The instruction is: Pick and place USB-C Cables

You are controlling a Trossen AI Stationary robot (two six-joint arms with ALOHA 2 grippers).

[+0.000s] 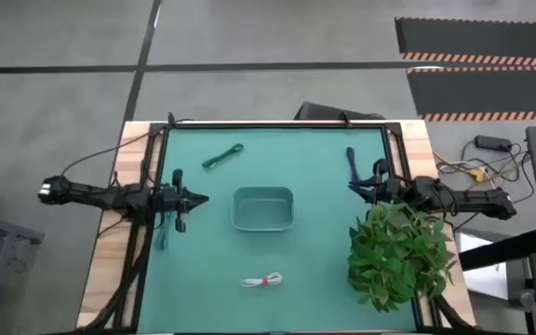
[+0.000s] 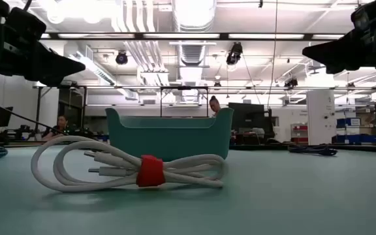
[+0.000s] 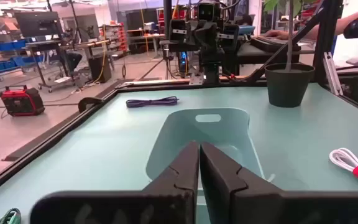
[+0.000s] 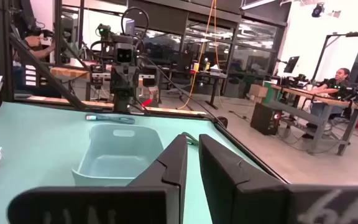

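Low view, centre frame: white USB-C cable (image 2: pixel 132 171) judged light, limp; grasp advised at red tie (image 2: pixel 150 171). Left tool (image 3: pixel 199 163) and right tool (image 4: pixel 192 155) fingers nearly together, empty.

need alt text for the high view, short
Overhead view of a teal table: a pale tray sits at centre, empty as far as can be seen, with four cable bundles around it: green at the far side, white with red tie at the near side, teal by the left tool, dark blue by the right tool. A potted plant stands near right.
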